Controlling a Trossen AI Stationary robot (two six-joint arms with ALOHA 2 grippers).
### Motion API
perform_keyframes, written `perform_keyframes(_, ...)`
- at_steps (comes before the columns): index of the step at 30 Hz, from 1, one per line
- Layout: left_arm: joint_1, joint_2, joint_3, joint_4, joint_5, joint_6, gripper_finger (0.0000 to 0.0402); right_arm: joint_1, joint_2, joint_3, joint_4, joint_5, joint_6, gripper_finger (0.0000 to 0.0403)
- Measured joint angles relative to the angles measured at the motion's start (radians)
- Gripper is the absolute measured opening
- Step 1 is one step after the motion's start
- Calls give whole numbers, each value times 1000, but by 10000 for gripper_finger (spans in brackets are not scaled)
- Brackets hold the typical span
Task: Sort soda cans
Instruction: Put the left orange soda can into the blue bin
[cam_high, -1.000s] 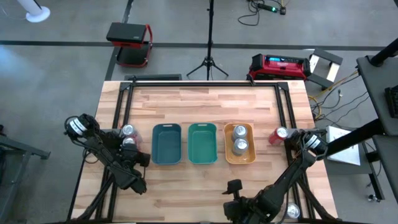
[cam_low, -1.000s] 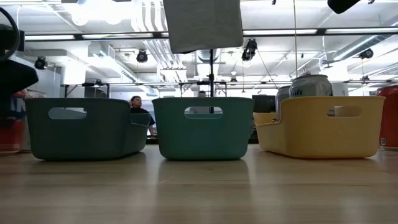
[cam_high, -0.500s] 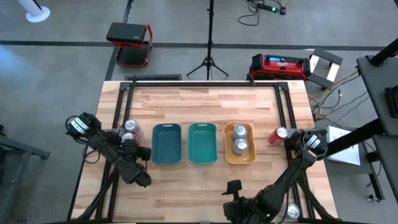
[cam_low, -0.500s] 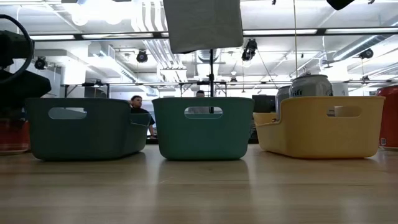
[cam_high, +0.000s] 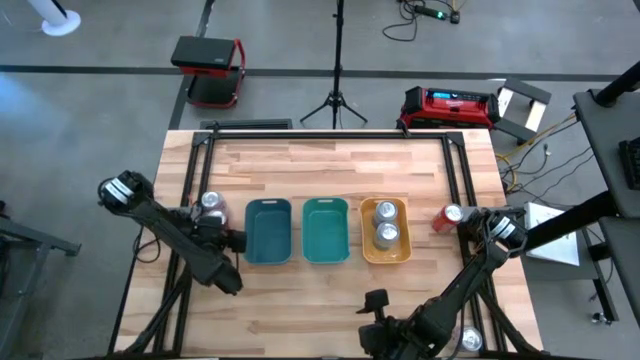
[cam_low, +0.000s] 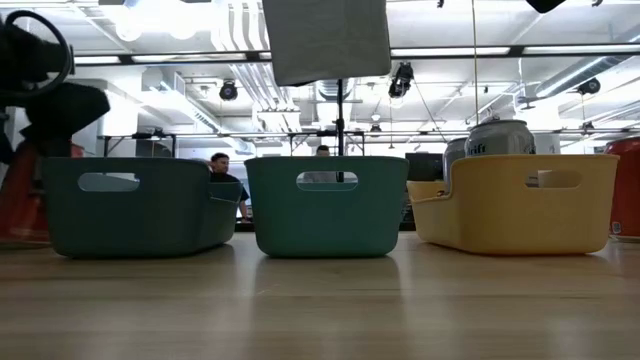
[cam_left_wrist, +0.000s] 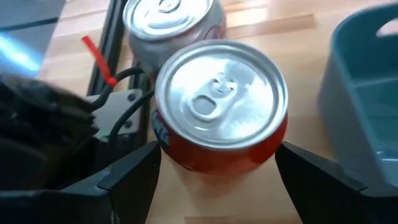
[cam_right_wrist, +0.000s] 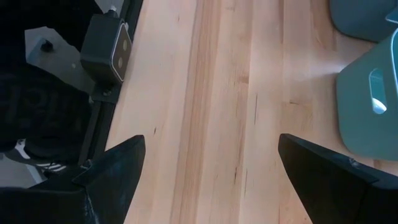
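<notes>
Sorting is standing at the pick-up of a red can (cam_left_wrist: 221, 109) on the left side of the table (cam_high: 330, 165), beside the dark teal tray (cam_high: 268, 231). In the left wrist view the left gripper (cam_left_wrist: 217, 171) is bracketing this can with its fingers spread wide on either side of the red body; whether the pads are touching the metal cannot be told, so the can looks framed but not gripped, and it is standing upright on the wood. Just behind it a silver-bodied can (cam_left_wrist: 174, 18) is standing, close enough that the 2 look nearly in contact. In the high view 2 silver cans (cam_high: 385, 222) are sitting in the orange tray (cam_high: 385, 256), the lighter teal tray (cam_high: 325, 230) between the other 2 is showing no cans, and another red can (cam_high: 447, 217) is waiting at the table's right edge. The right gripper (cam_right_wrist: 208, 171) is hanging wide open over bare wood at the near side of the table, holding nothing. Next, the left fingers would likely need to close squarely on the red can without nudging its silver neighbour, then lift it clear for carrying to a tray.
</notes>
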Motion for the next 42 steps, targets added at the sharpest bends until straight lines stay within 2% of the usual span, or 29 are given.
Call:
perform_keyframes(7, 9, -28, 0, -4, -23, 14, 300, 0, 0, 0, 0, 0, 0, 364)
perform_keyframes(20, 9, -42, 0, -1, 34, 13, 308, 0, 0, 0, 1, 0, 0, 364)
perform_keyframes(28, 9, -172, -1, 6, 33, 16, 333, 0, 0, 0, 9, 0, 0, 364)
perform_keyframes(37, 14, -291, -31, 6, 66, 36, 337, 0, 0, 0, 15, 0, 0, 364)
perform_keyframes(42, 40, -346, -83, 19, 138, 32, 337, 0, 0, 0, 17, 0, 0, 364)
